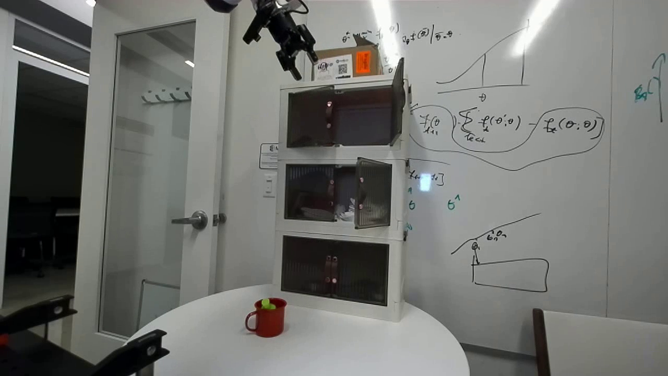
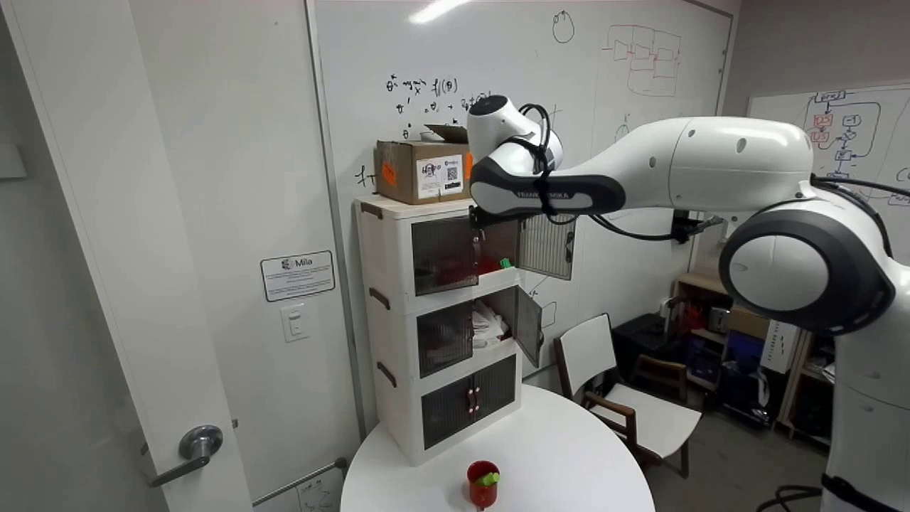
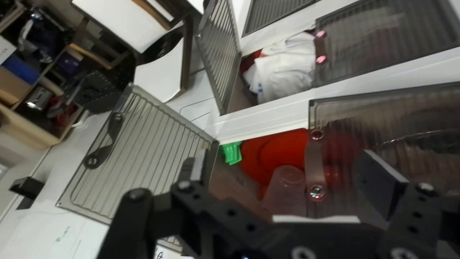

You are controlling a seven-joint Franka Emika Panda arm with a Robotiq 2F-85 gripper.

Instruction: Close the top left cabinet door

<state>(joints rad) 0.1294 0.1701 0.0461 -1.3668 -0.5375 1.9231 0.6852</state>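
The white cabinet [image 1: 342, 153] stands on a round table and has dark ribbed doors. The top left door [image 1: 309, 119] also shows in an exterior view [image 2: 442, 259] and at the right of the wrist view [image 3: 359, 118], which is upside down. It looks slightly ajar, its free edge with the brown handle [image 3: 315, 165] standing out from the frame. My gripper [image 1: 307, 69] is open and empty, above and in front of this door. In the wrist view the fingers [image 3: 291, 171] are spread wide, apart from the handle. The arm hides most of the gripper in an exterior view.
The top right door [image 1: 398, 107] is swung wide open; the middle right door [image 1: 373, 193] is partly open. A cardboard box [image 1: 347, 61] sits on the cabinet. A red mug [image 1: 270, 319] stands on the table [image 1: 334, 344]. Black prongs [image 1: 133, 352] fill the lower left corner.
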